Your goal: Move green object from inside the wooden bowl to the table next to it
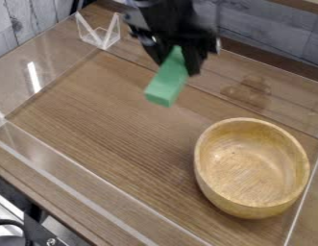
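The green object (166,83) is hanging in the air, above the table (110,135) and clearly to the left of the wooden bowl (253,166) as the camera is seeing it. It is not touching the bowl and not touching the tabletop. Its upper end is sitting between the fingers of the gripper (181,55), and the long body is pointing down and a little to the left, tilted, not upright.

I am judging that the block is light and stiff, because it is keeping its straight shape while it is being held only at one end. The surface is looking matte, so it is probably not slipping easily. It does not look fragile. The flat long sides are giving a good place to hold; a hold nearer to the middle would swing less than this hold at the end.

The gripper is partly closed, with its jaws pressing on the two sides of the block's upper end. It is holding only the block and is touching nothing else.

The bowl is standing empty at the right. The task is seeming nearly done: what is remaining is to lower the block to the bare wood and let go. The clear acrylic wall (52,58) is well apart from it.
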Available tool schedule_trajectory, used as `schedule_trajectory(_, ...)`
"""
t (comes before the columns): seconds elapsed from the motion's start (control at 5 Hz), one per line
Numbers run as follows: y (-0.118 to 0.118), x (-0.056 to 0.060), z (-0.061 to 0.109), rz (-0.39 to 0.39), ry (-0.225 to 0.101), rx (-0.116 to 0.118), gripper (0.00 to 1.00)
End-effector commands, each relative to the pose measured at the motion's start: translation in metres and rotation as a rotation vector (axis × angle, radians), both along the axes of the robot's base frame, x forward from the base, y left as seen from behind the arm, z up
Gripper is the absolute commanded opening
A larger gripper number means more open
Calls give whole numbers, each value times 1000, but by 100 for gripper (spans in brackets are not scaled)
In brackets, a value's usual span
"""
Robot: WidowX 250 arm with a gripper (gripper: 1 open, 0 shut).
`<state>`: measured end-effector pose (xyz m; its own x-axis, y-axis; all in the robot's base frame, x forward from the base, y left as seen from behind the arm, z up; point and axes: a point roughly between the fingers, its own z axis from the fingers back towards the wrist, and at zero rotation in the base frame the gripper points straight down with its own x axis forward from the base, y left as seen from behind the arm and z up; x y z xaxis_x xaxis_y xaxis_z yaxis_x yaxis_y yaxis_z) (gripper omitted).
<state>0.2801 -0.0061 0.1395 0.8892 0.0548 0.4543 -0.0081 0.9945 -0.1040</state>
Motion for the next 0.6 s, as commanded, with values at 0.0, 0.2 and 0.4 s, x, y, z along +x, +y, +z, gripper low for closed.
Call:
schedule_trajectory(0.0, 0, 27, 7, 32, -41, 19, 0)
schedule_trajectory(0.2, 12, 39, 8, 53, -39, 31, 0)
schedule_trajectory(0.4, 25, 51, -6, 86, -37, 44, 0)
